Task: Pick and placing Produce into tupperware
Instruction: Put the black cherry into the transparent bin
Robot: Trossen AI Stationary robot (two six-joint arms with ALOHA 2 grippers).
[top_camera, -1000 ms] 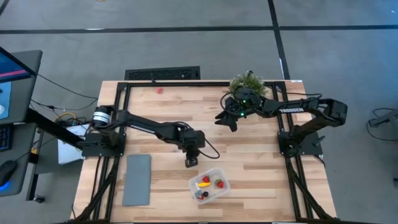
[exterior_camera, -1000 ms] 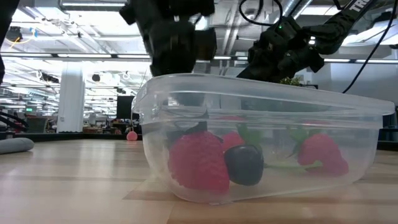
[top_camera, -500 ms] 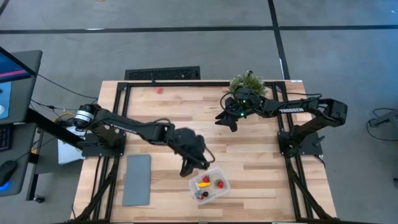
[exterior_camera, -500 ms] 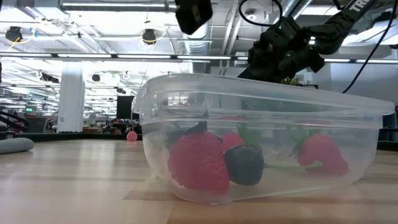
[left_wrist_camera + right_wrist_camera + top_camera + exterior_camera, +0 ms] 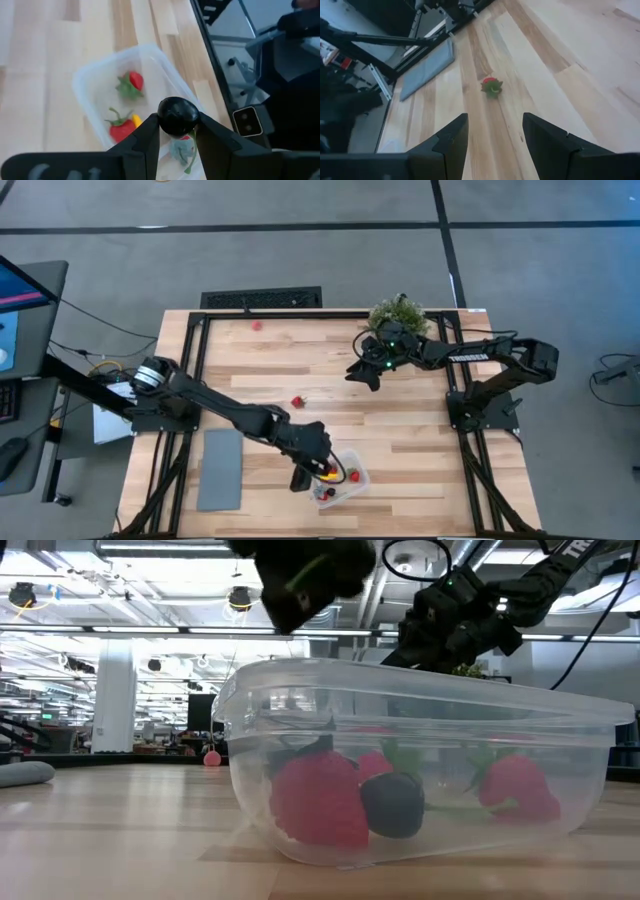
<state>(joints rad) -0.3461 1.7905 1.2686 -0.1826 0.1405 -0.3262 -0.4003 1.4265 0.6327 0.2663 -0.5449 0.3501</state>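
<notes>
The tupperware (image 5: 340,478) is a clear tub near the table's front edge, with red strawberry pieces (image 5: 135,80), a yellow piece (image 5: 136,120) and a black berry (image 5: 392,805) in it. My left gripper (image 5: 306,472) hangs over the tub's left rim, shut on a second black berry (image 5: 177,116). One red strawberry (image 5: 297,401) lies loose on the wood at mid-table, also in the right wrist view (image 5: 491,86). My right gripper (image 5: 362,370) waits open at the far right, beside the potted plant (image 5: 400,312). My left gripper pinches the black berry by its two opposite sides (image 5: 161,125) between its two fingers (image 5: 145,140). The fingers slant down from the table's left side. The berry is lifted clear, above the open tupperware (image 5: 100,75).
A flat grey slab (image 5: 220,468) lies left of the tub. A pale pink spot (image 5: 257,324) marks the far part of the table. Black frame rails run along the table's left and right edges. Bare wood lies between the loose strawberry and the right arm.
My left gripper has swung toward the table's near edge and a little up, and now hangs over the tupperware's left rim. Its arm has moved off the mid-table, so the loose strawberry there now shows.
</notes>
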